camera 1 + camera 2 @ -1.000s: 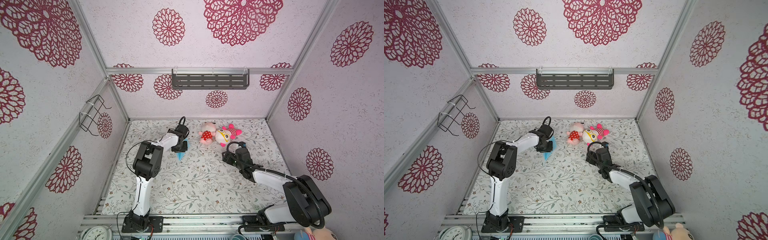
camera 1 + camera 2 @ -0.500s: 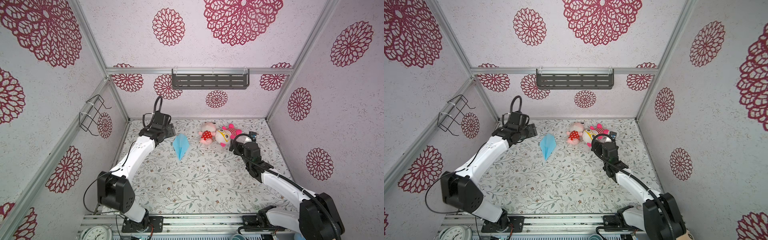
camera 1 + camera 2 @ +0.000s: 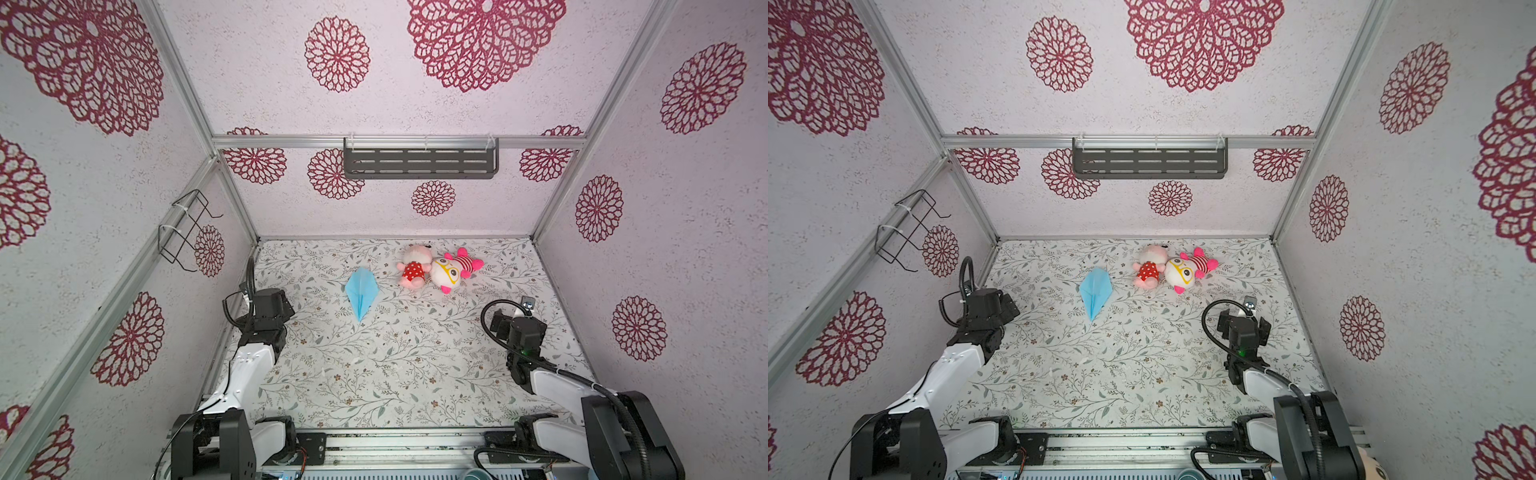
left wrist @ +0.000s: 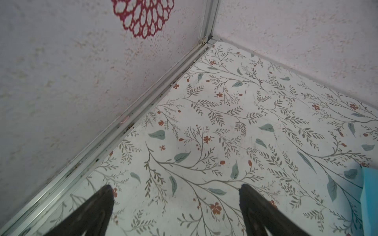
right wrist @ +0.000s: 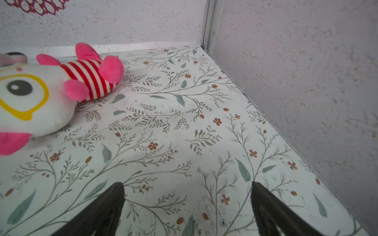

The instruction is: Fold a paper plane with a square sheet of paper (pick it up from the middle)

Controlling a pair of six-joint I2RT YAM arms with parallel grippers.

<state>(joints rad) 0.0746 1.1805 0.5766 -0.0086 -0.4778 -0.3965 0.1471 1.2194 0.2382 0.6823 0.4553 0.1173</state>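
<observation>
**Paper plane down on the table, both claws spread wide**

Paper plane (image 3: 361,293) (image 3: 1095,293): light blue, folded to a dart with a centre crease. It lies flat on the floral table (image 3: 415,374) in both top views, upper middle of the frame, a little left of centre. The sharp nose points toward the lower edge of the frame and the broad tail toward the back wall. It lies free of both arms.

Two plush toys sit just right of it, apart from the paper. One is a pink plush toy (image 3: 412,271) in a red dotted dress. Touching it on the right is a white-faced plush toy (image 3: 453,270) with yellow glasses and a striped body.

Left gripper (image 4: 176,188): in the left wrist view its dark fingers (image 4: 92,210) stand far apart at the lower edge, with only bare table between them. The claw is open and holds nothing. A sliver of the plane shows at the lower right edge of that view, clear of the fingers. In a top view the gripper (image 3: 272,301) sits at middle left by the side wall, well apart from the plane.

Right gripper (image 5: 187,185): fingers likewise spread wide over bare table, open and holding nothing. The white-faced toy shows at the left edge of the right wrist view, away from the fingertips. In a top view this gripper (image 3: 519,322) sits at middle right.
</observation>
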